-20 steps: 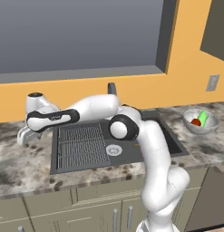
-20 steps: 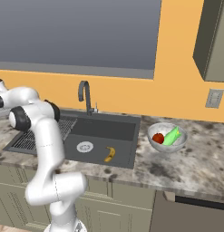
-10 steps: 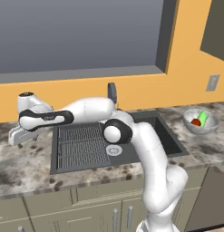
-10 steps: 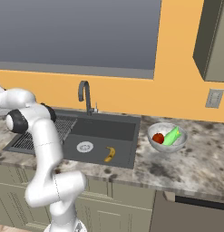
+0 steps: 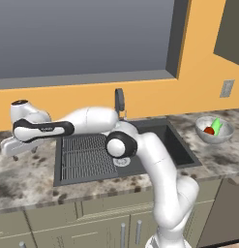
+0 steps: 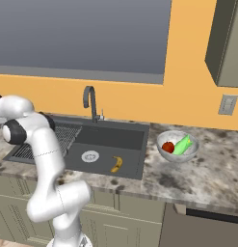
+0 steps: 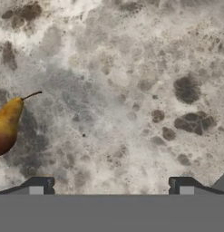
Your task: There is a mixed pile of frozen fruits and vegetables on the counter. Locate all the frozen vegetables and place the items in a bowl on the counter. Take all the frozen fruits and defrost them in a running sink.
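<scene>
Counter (image 6: 207, 173) carrying bowl (image 6: 178, 146) right of sink (image 6: 111, 141). Cucumber-like piece (image 6: 183, 144) and tomato (image 6: 167, 146) already in bowl; banana (image 6: 116, 164) in basin. Remaining: brown stemmed fruit (image 7: 7, 124), lying on granite left of sink. Gripper (image 7: 111, 186) above counter, jaws spread wide, holding nothing. Tap flow not discernible.

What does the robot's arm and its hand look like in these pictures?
The arm is glossy white, made of rounded tube segments with dark joints; one elbow joint shows a round white cap ringed in black. A black band with small pale lettering runs along the forearm. The hand is a white block, and its two fingertips are small, dark and square.
</scene>
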Controlling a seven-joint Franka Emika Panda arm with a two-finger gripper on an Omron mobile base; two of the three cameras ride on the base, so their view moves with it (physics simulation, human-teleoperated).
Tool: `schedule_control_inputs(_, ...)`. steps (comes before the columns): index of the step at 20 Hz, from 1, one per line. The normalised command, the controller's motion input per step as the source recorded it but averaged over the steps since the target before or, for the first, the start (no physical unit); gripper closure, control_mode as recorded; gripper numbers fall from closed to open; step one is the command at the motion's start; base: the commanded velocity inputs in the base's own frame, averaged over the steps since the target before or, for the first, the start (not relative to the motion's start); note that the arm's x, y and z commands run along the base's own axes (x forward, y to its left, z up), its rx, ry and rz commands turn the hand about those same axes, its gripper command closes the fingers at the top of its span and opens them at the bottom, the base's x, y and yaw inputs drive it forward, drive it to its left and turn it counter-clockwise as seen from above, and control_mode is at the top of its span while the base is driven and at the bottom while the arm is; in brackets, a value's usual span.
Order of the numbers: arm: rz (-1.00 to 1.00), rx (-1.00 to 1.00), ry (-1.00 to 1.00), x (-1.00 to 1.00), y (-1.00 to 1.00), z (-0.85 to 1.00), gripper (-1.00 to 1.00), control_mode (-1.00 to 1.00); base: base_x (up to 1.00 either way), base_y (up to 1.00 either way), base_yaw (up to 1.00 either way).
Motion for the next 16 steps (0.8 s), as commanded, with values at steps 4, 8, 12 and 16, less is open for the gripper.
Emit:
schedule_control_inputs(4,-0.17,0.00,0.00,-0.16,0.19,0.00,-1.00,-1.00,0.00,0.00,0.00)
schedule_control_inputs(8,-0.16,0.00,0.00,-0.12,0.21,0.00,-1.00,-1.00,0.00,0.00,0.00)
schedule_control_inputs(12,-0.13,0.00,0.00,-0.14,0.16,0.00,-1.00,-1.00,0.00,0.00,0.00)
schedule_control_inputs(16,-0.13,0.00,0.00,-0.11,0.17,0.00,-1.00,-1.00,0.00,0.00,0.00)
